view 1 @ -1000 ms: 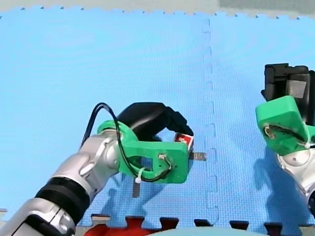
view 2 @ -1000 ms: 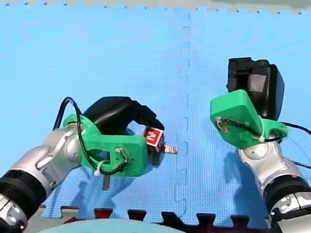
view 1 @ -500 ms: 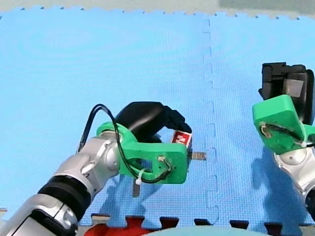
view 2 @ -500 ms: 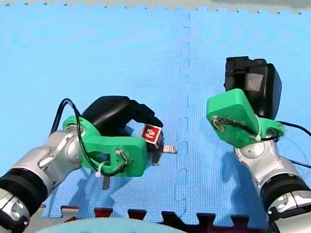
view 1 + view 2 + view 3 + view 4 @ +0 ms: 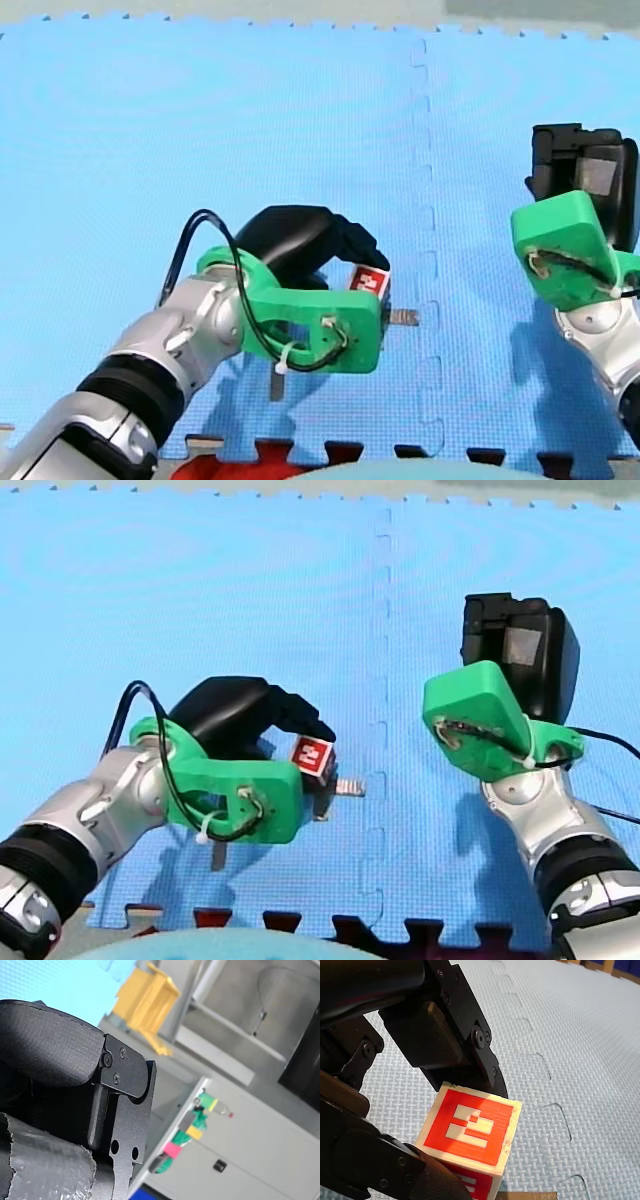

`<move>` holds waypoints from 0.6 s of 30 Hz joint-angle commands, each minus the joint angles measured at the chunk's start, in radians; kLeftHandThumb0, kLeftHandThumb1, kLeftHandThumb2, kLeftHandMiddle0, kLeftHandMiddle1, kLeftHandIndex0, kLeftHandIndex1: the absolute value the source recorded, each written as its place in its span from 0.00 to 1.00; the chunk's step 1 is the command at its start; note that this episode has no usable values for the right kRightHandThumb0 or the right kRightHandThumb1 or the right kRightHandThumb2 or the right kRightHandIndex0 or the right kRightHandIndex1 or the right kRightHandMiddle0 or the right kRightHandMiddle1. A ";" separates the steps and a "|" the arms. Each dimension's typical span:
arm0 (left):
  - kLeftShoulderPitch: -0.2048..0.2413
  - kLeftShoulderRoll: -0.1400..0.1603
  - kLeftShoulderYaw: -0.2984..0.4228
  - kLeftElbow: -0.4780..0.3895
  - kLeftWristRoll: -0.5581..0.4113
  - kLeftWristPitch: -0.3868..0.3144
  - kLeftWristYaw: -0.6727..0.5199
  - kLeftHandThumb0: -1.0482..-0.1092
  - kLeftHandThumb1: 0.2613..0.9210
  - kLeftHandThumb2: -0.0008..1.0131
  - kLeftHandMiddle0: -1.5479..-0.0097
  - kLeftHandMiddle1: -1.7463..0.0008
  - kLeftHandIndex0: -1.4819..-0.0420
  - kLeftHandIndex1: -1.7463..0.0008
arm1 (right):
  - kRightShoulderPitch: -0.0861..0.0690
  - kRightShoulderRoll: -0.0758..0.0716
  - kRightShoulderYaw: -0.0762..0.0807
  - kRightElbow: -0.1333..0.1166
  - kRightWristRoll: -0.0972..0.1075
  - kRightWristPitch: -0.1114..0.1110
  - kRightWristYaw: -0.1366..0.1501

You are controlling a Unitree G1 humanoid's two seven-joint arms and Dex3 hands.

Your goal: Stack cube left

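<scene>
At front middle of foam mat, red-and-white cube is clamped between fingers of left robot hand, close over mat, just beside small grey piece. Over last second, cube is barely shifted. Right robot hand, at right side, is nudged slightly inward; its closure cannot be told. Stacking is judged not yet done, and target is unclear.

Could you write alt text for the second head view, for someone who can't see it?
The robot's left hand grips a small cube with a red-and-white pattern over a blue foam mat. Its right hand is off to the right over the same mat, holding nothing.
</scene>
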 commanded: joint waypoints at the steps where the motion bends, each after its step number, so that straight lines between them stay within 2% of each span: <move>1: -0.007 0.008 -0.008 -0.004 0.002 -0.012 -0.028 0.61 0.89 0.00 0.46 0.00 0.15 1.00 | -0.003 -0.004 -0.002 -0.003 0.003 -0.003 -0.002; 8: -0.036 0.014 -0.007 0.031 -0.013 -0.055 -0.104 0.61 0.89 0.00 0.44 0.00 0.14 1.00 | -0.003 -0.006 -0.005 0.001 0.005 -0.004 0.001; 18: -0.046 0.017 0.004 0.034 -0.032 -0.052 -0.166 0.62 0.90 0.00 0.43 0.00 0.15 1.00 | -0.007 -0.003 -0.004 0.003 0.004 0.000 0.000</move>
